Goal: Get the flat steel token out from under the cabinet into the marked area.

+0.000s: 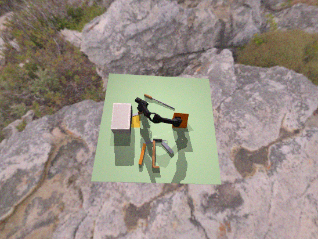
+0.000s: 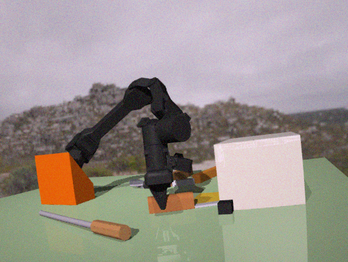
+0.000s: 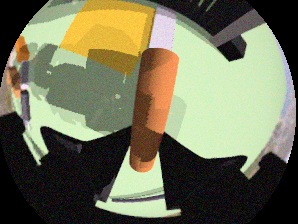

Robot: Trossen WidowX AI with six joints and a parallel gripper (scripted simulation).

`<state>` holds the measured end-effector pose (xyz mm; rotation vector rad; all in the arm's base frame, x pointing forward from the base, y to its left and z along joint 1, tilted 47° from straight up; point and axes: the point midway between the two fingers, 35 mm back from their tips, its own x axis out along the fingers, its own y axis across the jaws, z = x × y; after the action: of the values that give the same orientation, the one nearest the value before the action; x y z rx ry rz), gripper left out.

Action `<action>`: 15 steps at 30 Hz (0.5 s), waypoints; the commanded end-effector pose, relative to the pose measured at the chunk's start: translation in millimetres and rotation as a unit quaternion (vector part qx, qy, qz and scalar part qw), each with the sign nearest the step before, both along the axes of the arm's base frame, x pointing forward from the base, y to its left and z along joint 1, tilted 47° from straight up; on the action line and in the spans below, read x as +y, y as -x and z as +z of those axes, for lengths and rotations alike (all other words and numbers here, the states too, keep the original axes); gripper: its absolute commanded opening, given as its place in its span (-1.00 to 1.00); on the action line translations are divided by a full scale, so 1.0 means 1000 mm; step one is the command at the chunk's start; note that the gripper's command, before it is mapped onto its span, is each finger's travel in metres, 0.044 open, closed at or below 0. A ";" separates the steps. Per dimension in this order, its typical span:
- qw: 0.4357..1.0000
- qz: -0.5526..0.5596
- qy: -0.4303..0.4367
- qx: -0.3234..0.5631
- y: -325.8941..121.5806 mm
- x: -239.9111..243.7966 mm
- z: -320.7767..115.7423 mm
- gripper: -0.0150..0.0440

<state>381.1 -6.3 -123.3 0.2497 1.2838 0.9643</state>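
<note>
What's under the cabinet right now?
Beneath the white cabinet, nothing can be made out: its walls cover the space in the top and exterior views, so I cannot tell whether the token is there.

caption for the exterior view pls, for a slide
The gripper grips an orange-handled tool beside the pale cabinet
</note>
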 end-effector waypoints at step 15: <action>1.000 0.001 -0.004 -0.001 0.009 0.014 0.014 -0.49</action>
<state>373.8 3.1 -113.4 0.2510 1.2844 0.9643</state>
